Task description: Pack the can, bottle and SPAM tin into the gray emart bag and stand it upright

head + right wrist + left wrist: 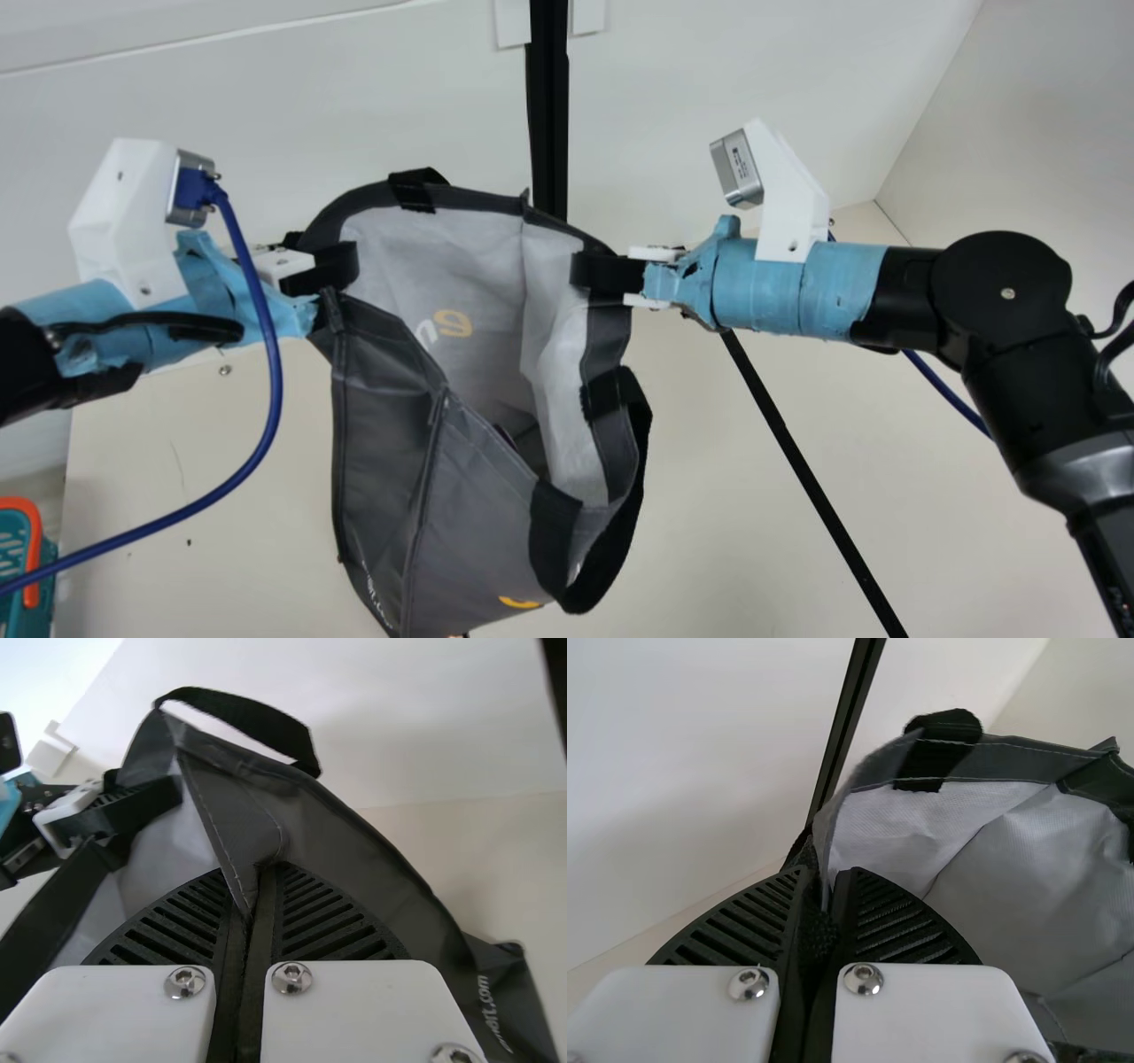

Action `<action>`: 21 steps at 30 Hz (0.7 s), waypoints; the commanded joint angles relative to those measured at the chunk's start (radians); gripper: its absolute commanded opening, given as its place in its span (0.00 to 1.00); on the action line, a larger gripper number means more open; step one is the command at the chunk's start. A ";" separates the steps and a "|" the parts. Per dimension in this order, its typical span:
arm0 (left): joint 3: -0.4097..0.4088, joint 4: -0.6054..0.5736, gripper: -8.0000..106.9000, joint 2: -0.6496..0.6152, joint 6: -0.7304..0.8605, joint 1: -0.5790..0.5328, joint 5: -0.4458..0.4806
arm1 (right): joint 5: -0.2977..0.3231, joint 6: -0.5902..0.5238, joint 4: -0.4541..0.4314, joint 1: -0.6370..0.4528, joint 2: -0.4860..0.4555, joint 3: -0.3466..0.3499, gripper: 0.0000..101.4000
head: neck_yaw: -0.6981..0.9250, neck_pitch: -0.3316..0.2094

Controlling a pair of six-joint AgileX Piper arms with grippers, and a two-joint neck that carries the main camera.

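The gray emart bag (478, 496) hangs mouth-up between both arms in the main view, its pale lining showing. My left gripper (341, 270) is clamped on the rim at the bag's left; in the left wrist view the left gripper (824, 890) pinches the edge of the bag (921, 837). On the opposite side, my right gripper (598, 273) holds the rim; in the right wrist view the right gripper (252, 886) is shut on a fold of the bag (354, 859). The bag's deep inside is mostly hidden by its front wall.
A teal basket with an orange handle (34, 540) stands at the main view's lower left. A black pole (549, 106) rises behind the bag, and a blue cable (275, 381) loops from the left wrist camera. Cream table surface (753, 532) lies below.
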 commanded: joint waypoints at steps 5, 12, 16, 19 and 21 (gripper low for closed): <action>-0.003 -0.002 0.00 -0.003 -0.003 -0.010 -0.006 | -0.016 0.014 -0.004 0.044 -0.004 -0.005 0.00 | -0.001 -0.021; -0.002 -0.004 0.00 -0.010 -0.005 -0.019 -0.012 | -0.030 0.024 -0.017 0.083 -0.004 -0.010 0.00 | -0.001 -0.021; 0.000 -0.004 0.00 -0.014 -0.005 -0.021 -0.015 | -0.035 0.028 -0.021 0.097 -0.004 -0.010 0.00 | -0.001 -0.021; 0.001 -0.009 0.00 -0.017 -0.002 -0.023 -0.017 | -0.036 0.031 -0.024 0.106 -0.004 -0.009 0.00 | -0.001 -0.021; 0.000 -0.007 0.00 -0.016 -0.004 -0.023 -0.015 | -0.036 0.030 -0.020 0.105 -0.005 -0.010 0.00 | -0.001 -0.021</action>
